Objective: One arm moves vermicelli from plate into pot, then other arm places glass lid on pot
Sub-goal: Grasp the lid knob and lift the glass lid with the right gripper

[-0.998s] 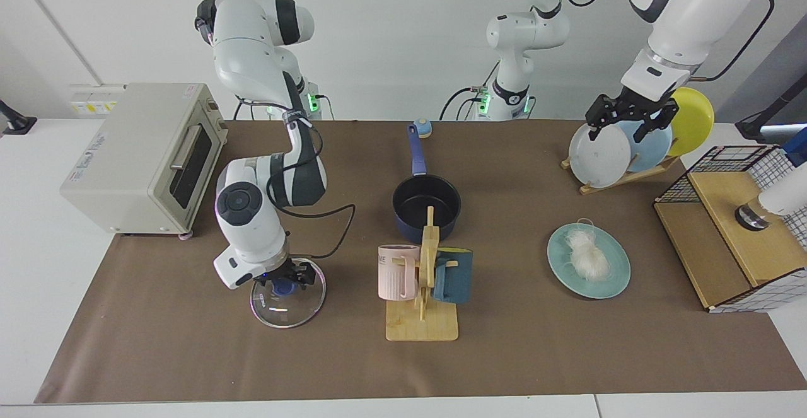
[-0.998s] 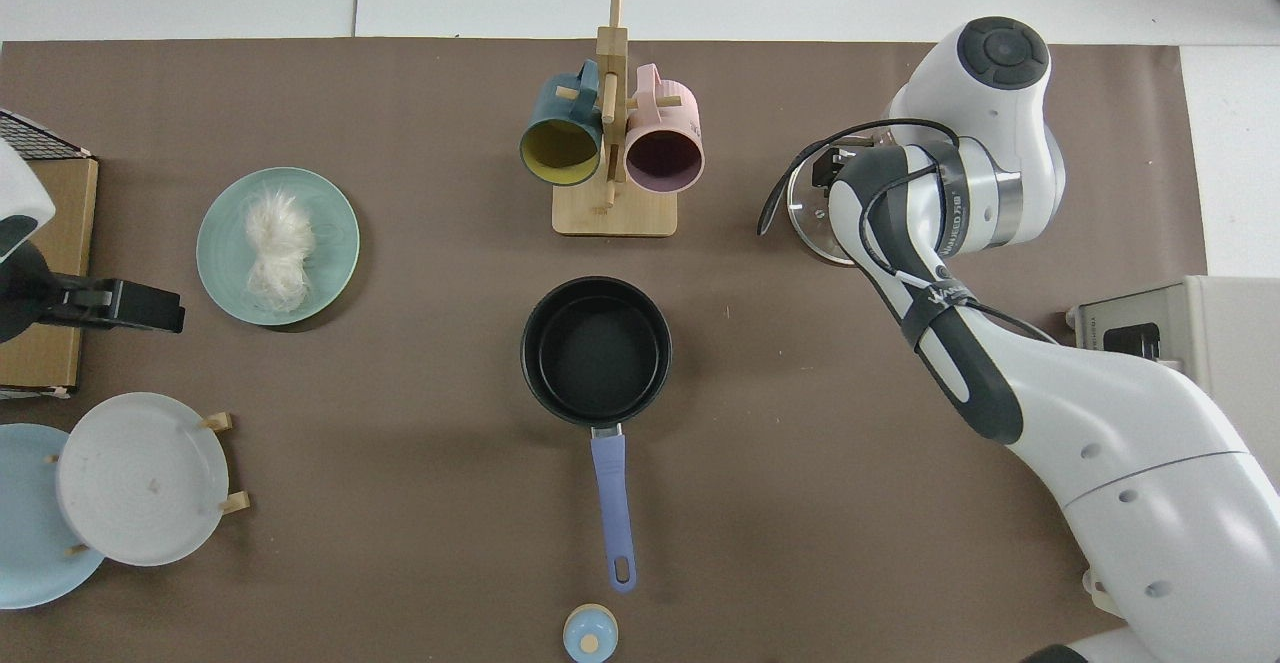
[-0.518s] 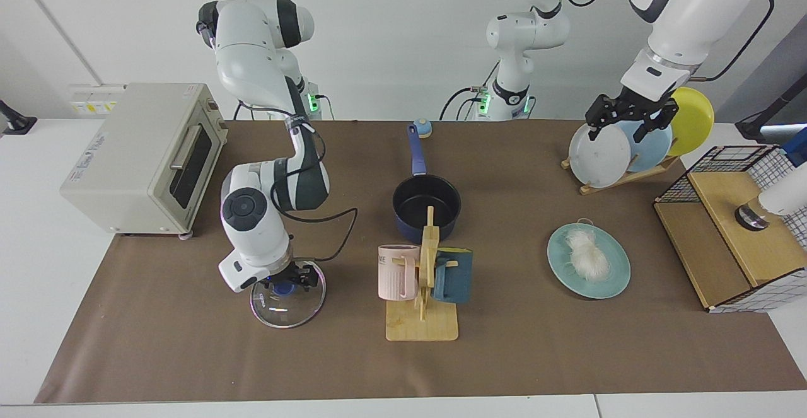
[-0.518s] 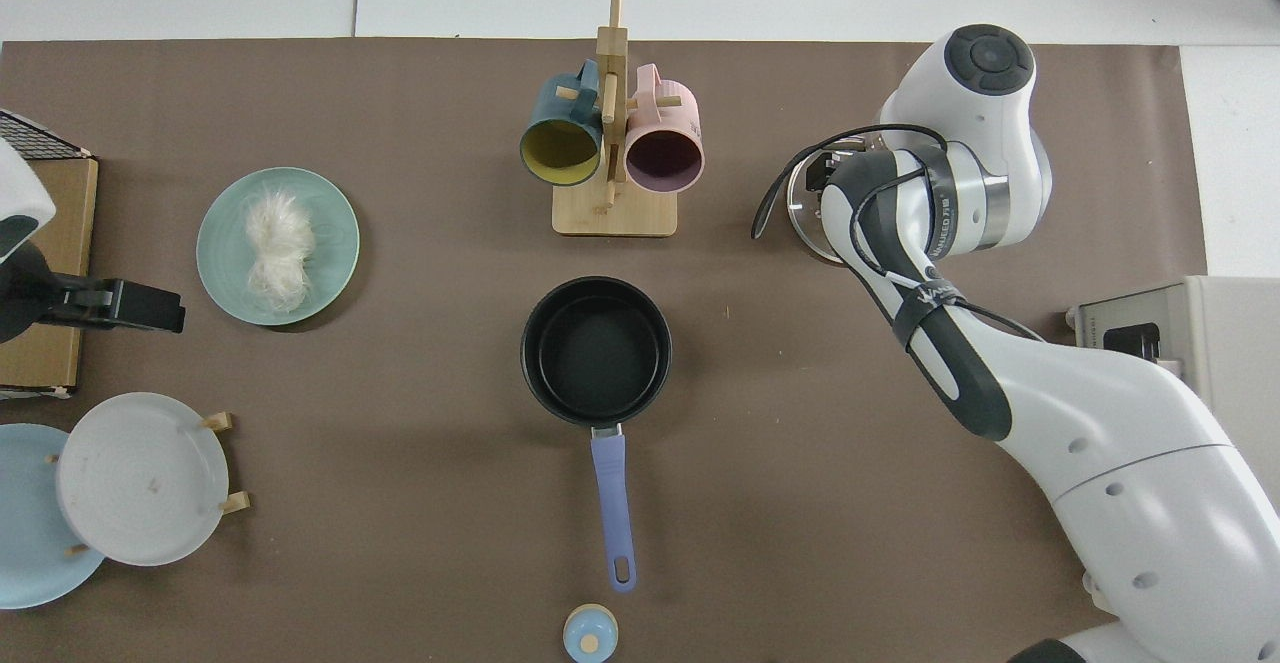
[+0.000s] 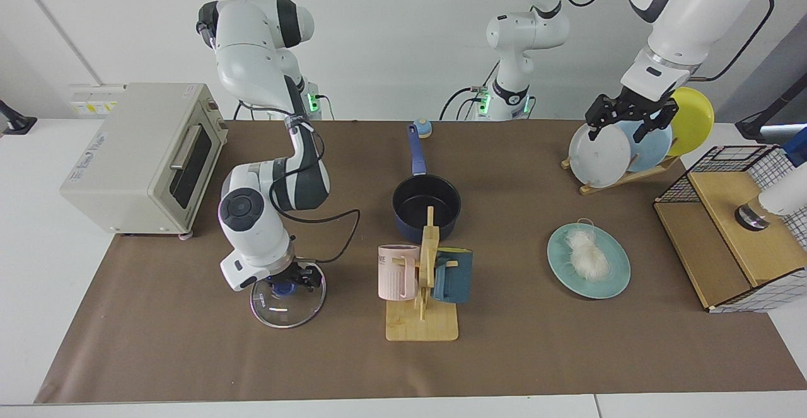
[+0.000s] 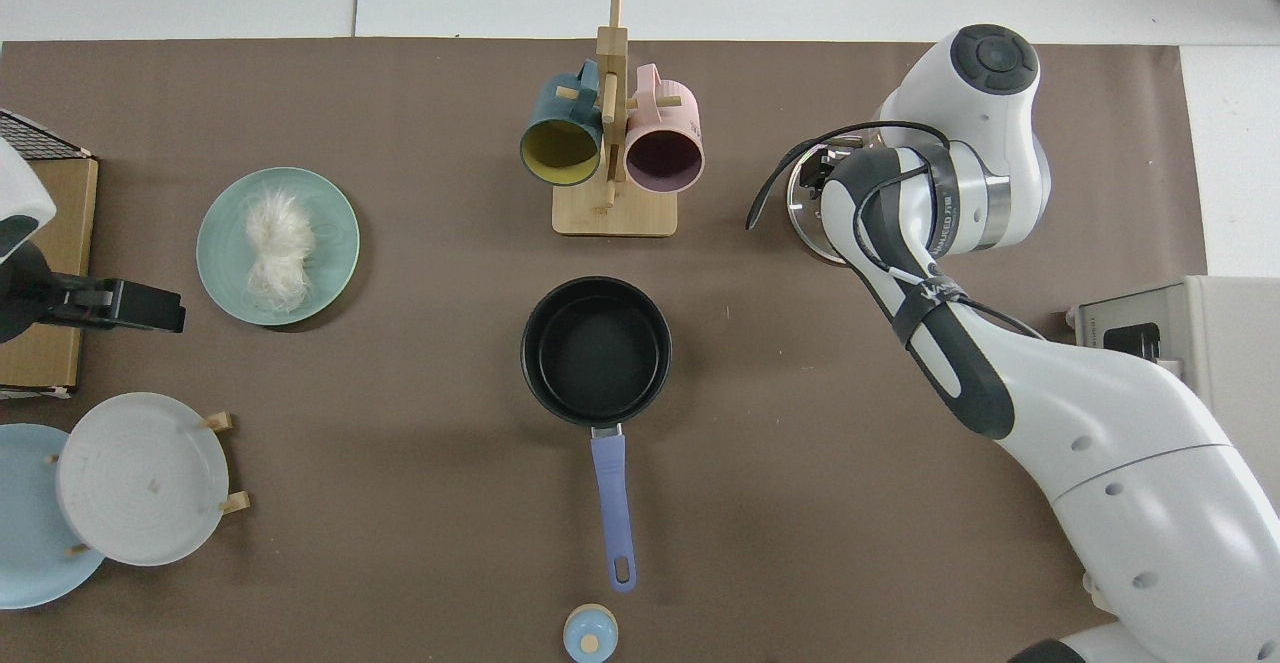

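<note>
Facing view: right end effector (image 5: 287,281) at glass lid (image 5: 287,302) knob, grip unclear; vermicelli (image 5: 586,256) best potted first; left end effector (image 5: 627,118) parked, splayed.

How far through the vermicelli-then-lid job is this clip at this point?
Nothing is finished: the white vermicelli clump lies on the pale teal plate, and the navy saucepan is empty. The right pincer is down at the blue knob of the clear glass lid, which lies on the brown mat. The left pincer waits raised by the plate rack. Both the transfer and the lidding remain.
</note>
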### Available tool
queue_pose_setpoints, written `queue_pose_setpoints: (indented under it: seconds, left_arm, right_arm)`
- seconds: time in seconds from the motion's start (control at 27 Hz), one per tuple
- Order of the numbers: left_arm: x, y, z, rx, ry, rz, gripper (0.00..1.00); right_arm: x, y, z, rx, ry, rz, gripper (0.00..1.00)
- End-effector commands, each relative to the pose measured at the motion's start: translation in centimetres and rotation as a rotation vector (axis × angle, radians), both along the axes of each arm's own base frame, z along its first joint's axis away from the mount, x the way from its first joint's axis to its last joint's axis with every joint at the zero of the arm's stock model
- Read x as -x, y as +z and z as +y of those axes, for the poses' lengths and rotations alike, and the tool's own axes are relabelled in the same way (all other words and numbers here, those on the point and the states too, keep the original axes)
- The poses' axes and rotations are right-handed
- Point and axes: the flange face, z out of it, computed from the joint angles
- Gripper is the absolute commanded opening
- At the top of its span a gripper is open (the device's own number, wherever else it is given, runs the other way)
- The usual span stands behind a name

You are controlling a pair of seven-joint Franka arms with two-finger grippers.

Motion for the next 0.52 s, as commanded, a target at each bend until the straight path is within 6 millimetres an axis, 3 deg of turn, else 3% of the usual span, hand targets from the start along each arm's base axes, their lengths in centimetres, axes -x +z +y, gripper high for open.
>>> queue_pose_setpoints:
  seconds: [0.0,0.48]
  left_arm:
    - [0.31,0.25,-0.30,0.005,0.002,-0.004,1.00]
    - [0.31,0.25,-0.30,0.005,0.002,-0.004,1.00]
  right_arm:
    - [-0.10,0.01,-0.03,-0.017,-0.021,-0.019,1.00]
    - [0.08,0.08,0.31,-0.005,0.060,-0.023,1.00]
